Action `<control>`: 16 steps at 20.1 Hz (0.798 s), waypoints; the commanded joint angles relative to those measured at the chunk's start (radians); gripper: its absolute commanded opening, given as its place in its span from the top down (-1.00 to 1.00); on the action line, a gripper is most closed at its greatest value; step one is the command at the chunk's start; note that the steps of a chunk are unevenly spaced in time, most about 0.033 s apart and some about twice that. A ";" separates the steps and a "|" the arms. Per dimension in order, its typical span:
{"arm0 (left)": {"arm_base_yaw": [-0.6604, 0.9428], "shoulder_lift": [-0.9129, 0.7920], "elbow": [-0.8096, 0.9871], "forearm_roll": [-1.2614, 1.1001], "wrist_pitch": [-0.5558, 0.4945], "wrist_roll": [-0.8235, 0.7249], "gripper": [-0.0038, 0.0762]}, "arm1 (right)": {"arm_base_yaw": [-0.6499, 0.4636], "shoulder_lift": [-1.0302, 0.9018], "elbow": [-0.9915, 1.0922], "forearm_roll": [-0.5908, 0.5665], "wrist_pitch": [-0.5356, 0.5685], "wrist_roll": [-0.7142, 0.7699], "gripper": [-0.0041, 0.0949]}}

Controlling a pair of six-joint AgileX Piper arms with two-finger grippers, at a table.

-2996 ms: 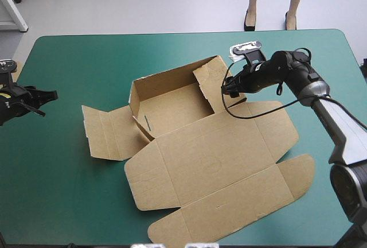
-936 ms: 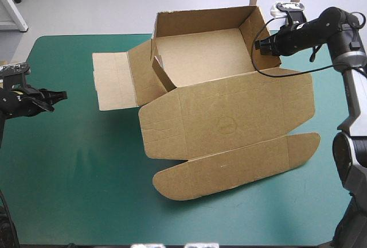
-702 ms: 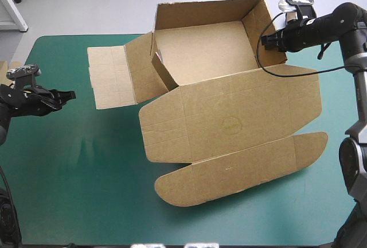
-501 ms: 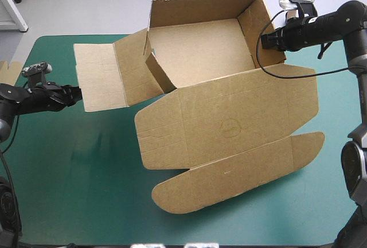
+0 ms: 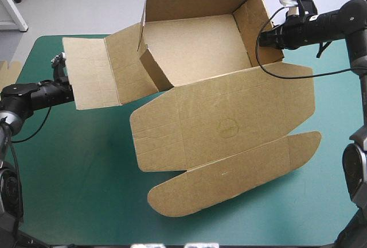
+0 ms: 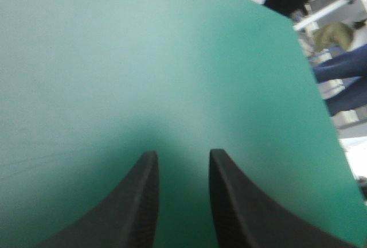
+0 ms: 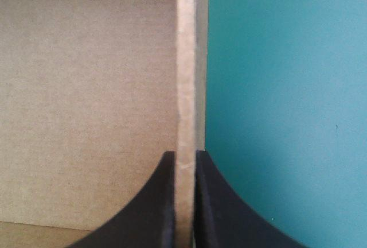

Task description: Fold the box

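The brown box (image 5: 223, 116) is tilted up off the teal-green cover, with its back and side walls raised and its lid panel spread toward the table's front. My right gripper (image 5: 264, 38) is shut on the top edge of the right side wall. In the right wrist view the wall's edge (image 7: 185, 58) stands between the black fingers (image 7: 184, 155). My left gripper (image 5: 69, 90) reaches the outer edge of the box's left flap (image 5: 92, 73), and its tips are hidden behind that flap. In the left wrist view the left gripper (image 6: 180, 155) is open, with only teal-green cover between its fingers.
The lid's rounded tuck flap (image 5: 229, 185) hangs near the table's front edge. A sliver of more brown board (image 5: 4, 64) shows at the table's left edge. Bare teal-green cover (image 5: 69, 167) lies at the front left.
My left gripper has moved right across the table to the box's left flap. The box, held by my right gripper, was lifted earlier and has since shifted slightly left.
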 commanded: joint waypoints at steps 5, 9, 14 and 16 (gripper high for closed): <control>-0.116 -0.039 -0.027 -0.343 0.225 0.070 0.35 | -0.006 -0.059 -0.032 -0.022 -0.061 0.026 0.94; -0.130 -0.039 -0.027 -0.441 0.280 0.068 0.35 | -0.006 -0.059 -0.030 -0.061 -0.080 0.040 0.94; -0.136 -0.039 -0.027 -0.474 0.288 0.035 -0.06 | -0.006 -0.052 -0.022 -0.081 -0.095 0.044 0.94; -0.148 -0.039 -0.027 -0.476 0.288 0.030 -0.12 | -0.006 -0.046 -0.022 -0.088 -0.095 0.047 0.94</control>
